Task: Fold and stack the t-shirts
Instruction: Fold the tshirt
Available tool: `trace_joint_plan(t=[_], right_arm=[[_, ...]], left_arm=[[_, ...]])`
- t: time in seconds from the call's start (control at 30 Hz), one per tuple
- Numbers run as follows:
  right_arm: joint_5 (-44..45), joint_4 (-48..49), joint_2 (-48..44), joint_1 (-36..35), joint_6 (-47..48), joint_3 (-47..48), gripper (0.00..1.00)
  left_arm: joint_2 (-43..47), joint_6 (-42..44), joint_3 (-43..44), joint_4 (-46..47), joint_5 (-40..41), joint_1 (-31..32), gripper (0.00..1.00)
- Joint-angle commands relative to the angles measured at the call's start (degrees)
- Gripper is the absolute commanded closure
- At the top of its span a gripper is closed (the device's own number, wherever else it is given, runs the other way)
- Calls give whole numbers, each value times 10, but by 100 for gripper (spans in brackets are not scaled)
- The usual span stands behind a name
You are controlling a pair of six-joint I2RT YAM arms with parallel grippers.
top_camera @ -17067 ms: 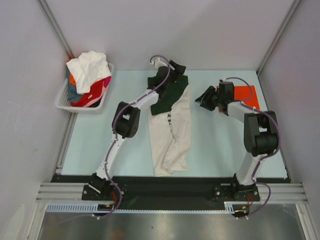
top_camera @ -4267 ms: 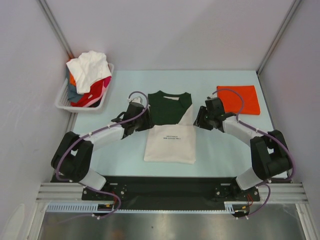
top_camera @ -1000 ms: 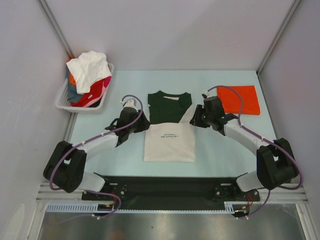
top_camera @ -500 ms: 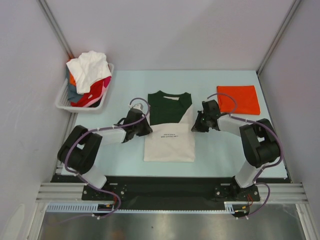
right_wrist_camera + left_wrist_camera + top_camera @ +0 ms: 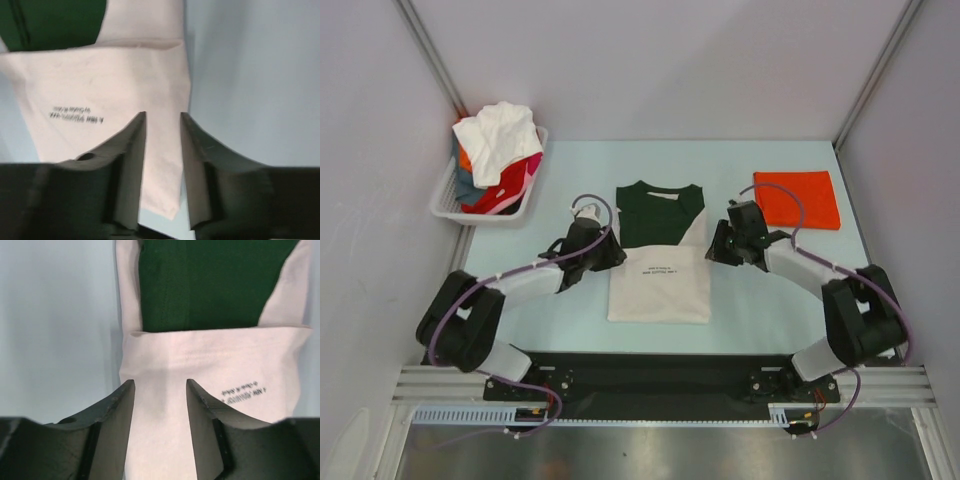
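Jaws of the left gripper (image 5: 159, 385) stand parted, clasping nothing, over the left edge of the folded cream t-shirt (image 5: 210, 370), whose fold lies just ahead of them. Likewise parted and empty, the right gripper (image 5: 163, 117) hangs above its right edge; the orange-red t-shirt (image 5: 797, 199) lies folded beyond, to its right

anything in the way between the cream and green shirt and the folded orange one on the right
No loose thing lies on the table between the cream and green shirt and the orange shirt. Only the right gripper sits there, at the cream shirt's right edge, jaws open.
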State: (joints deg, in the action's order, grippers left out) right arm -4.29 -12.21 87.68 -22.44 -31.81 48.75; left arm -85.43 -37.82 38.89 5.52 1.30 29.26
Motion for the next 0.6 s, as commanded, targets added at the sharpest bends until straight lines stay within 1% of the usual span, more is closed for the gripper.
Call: trace_joint_plan(t=[0.0, 0.07, 0.1, 0.13, 0.2, 0.23, 0.27, 0.33, 0.37, 0.5, 0.53, 0.57], right_arm=[[29, -44, -81, -29, 11, -19, 59], [25, -69, -127, -50, 3, -47, 51], [22, -76, -140, -56, -2, -57, 50], [21, -94, -165, -73, -15, -78, 50], [22, -106, -184, -90, -29, -101, 50], [22, -116, -196, -98, -37, -112, 50], [21, -118, -213, -114, -54, -136, 50], [11, -115, -230, -131, -73, -158, 50], [8, -112, -239, -150, -96, -179, 50], [2, -85, -239, -194, -143, -212, 50], [2, -73, -233, -198, -149, -216, 51], [0, -68, -227, -204, -153, -219, 53]], left_arm=[[95, 21, -23, -51, 33, 12, 47], [128, 21, -56, -89, 20, 13, 44], [144, 20, -66, -98, 17, 14, 43], [175, 19, -78, -107, 6, 16, 43], [201, 7, -114, -124, -9, 25, 42], [229, 2, -126, -125, -9, 30, 41], [240, -3, -146, -130, -33, 42, 40], [267, -25, -164, -136, -44, 56, 39], [274, -32, -176, -138, -56, 69, 38], [295, -63, -196, -144, -60, 99, 35], [294, -66, -199, -145, -60, 102, 35], [291, -68, -204, -143, -60, 101, 37]])
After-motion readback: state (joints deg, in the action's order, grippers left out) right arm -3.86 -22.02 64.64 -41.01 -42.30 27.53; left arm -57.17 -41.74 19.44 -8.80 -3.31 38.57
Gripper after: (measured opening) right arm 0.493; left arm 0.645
